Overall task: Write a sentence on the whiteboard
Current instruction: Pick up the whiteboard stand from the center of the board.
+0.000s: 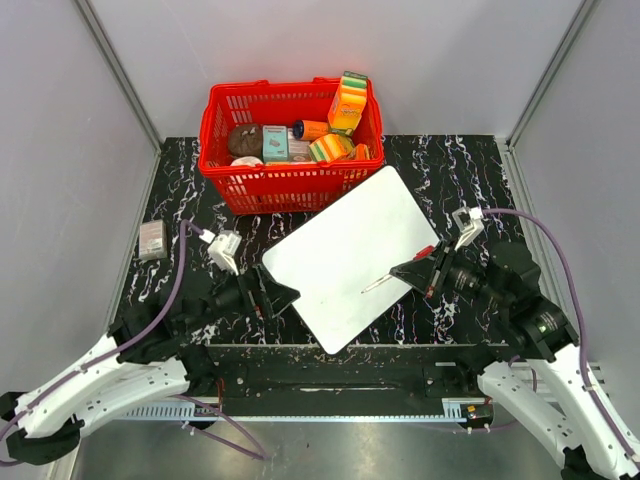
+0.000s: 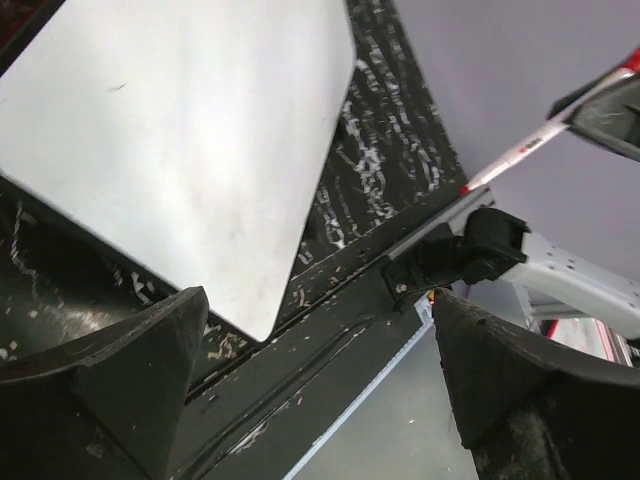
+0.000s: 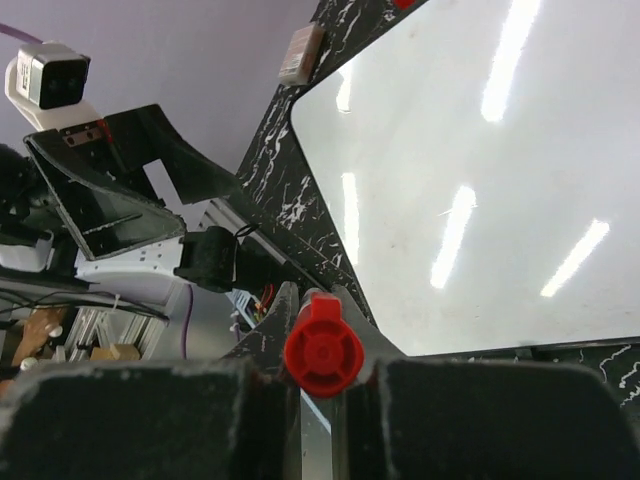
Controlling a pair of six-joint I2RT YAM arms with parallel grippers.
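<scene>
From the top camera, the whiteboard (image 1: 350, 250) lies flat on the table (image 1: 450, 170), turned on a diagonal. Its long axis runs from just ahead of the left end effector (image 1: 277, 291) away toward the far right. No sentence shows on it; the surface looks blank. The right end effector (image 1: 425, 268) is clamped on a marker (image 1: 381, 283) whose tip points leftward from it, over the board's near right part. The tip does not touch it. This arm is the one placed to write, and I judge it must bring the tip down and sweep left across the board. The left end effector stands spread, holding nothing, with the board's near left corner just in front of it. A red basket (image 1: 290, 150) sits beyond the board, close to its far edge, and a small grey block (image 1: 152, 240) lies far left of the left end effector.

In the left wrist view, the fingers (image 2: 150, 370) stand wide apart. The whiteboard (image 2: 180, 130) is ahead and to their left, with a rounded corner near the gap. The marker (image 2: 525, 148) slants in at upper right.

In the right wrist view, the marker's red end (image 3: 322, 346) is pinched between the pads (image 3: 130, 420). The whiteboard (image 3: 480, 170) spreads ahead, unobstructed.
</scene>
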